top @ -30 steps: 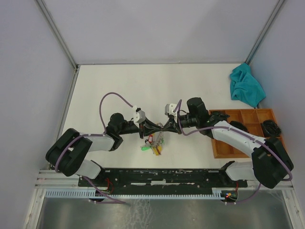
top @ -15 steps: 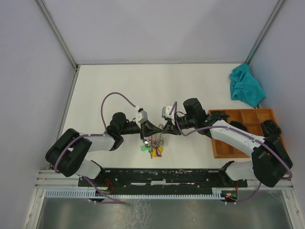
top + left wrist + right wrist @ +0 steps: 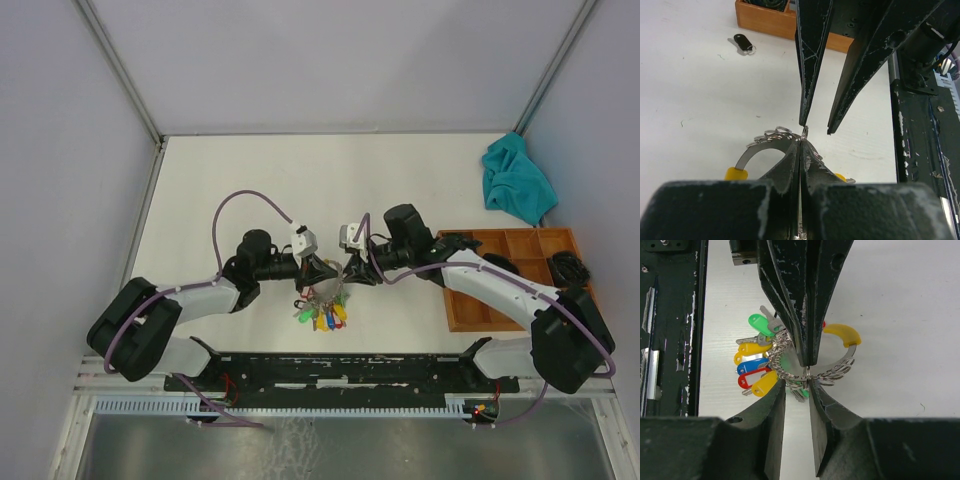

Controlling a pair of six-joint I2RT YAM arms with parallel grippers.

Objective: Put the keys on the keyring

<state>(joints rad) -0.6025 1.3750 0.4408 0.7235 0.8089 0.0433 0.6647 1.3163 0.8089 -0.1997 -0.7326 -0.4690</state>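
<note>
1. Two arms reach toward each other over the white surface (image 3: 250, 180), their tips almost meeting near the middle of its near side
2. Coming in low from the left, the left arm (image 3: 190, 300) ends in the left fingers (image 3: 330, 273). These are pressed fully together with no gap showing, and they pinch the keyring (image 3: 322, 296) at its flat silvery band, among the small split rings strung there
3. Just below both sets of tips sits the keyring, a curved metal band with yellow caps on its ends. Its keys, tagged yellow, blue, red and green, fan out toward the near edge. Whether the bunch rests on the surface or hangs just clear of it I cannot tell
4. At the left edge of that bunch lies a green-headed key (image 3: 758, 321), touching the other tags. Whether it is strung on the band cannot be told
5. Facing the left tips from the right, the right fingers (image 3: 348, 275) stand partly apart with a narrow gap between them and grip nothing. One tip is right at a small split ring on the band
6. Further right, a black key (image 3: 743, 42) lies flat on the surface, well apart from the bunch and near the wooden tray (image 3: 455, 300). In the top view the right arm (image 3: 490, 285) hides it
7. Beyond the tray, at the far right, a teal cloth (image 3: 517, 183) lies crumpled against the wall
</note>
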